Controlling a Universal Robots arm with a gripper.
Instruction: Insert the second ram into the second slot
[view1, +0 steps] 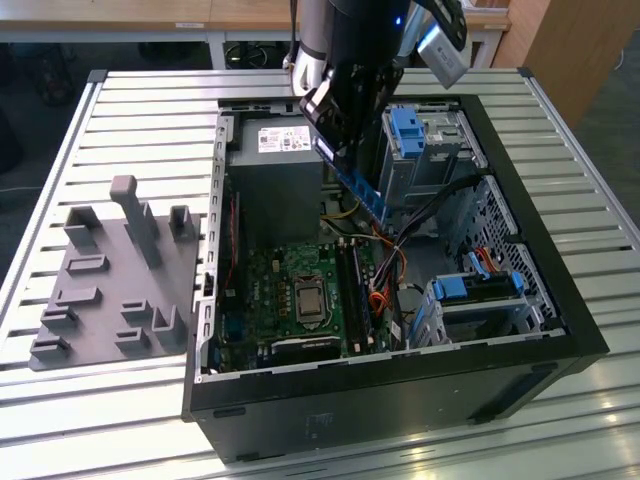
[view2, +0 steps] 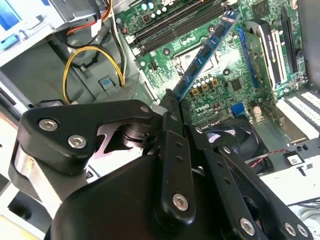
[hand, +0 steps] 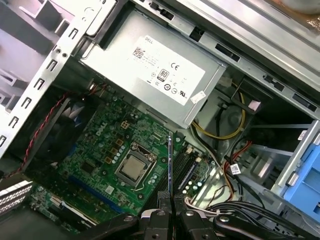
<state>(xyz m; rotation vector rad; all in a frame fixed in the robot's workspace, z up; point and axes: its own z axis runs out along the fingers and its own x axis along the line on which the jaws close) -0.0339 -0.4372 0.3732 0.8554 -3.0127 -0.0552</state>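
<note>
A slatted metal table (view1: 120, 100) stands in front of wooden furniture. It carries a grey moulded fixture (view1: 110, 270) on the exterior view's left and, on the right, an open black computer case (view1: 400, 400) lying on its side, which turns the motherboard (view1: 290, 270) face-up to an arm coming from above. The gripper (view1: 335, 140) hangs over the far half of the case, between the power supply (view1: 275, 180) and the light-blue drive brackets (view1: 410, 130). Its fingers are pressed together on the middle of the second ram (view1: 362, 190). Holding it by the middle of its upper edge probably leaves the long contact edge free of the fingers. The stick slants down toward the exterior view's right and is well clear of the board, so it is not seated in anything. In the second wrist view the second ram (view2: 210, 50) is a thin blue board with a row of dark chips on its face. It reaches out from the gripper (view2: 170, 97) toward the long dark memory slots (view2: 175, 25) beyond. In the first wrist view the stick (hand: 170, 165) appears edge-on as a fine line rising from the fingertips (hand: 159, 197), beside the processor socket (hand: 132, 167). Whether a neighbouring slot already holds a stick cannot be told.
</note>
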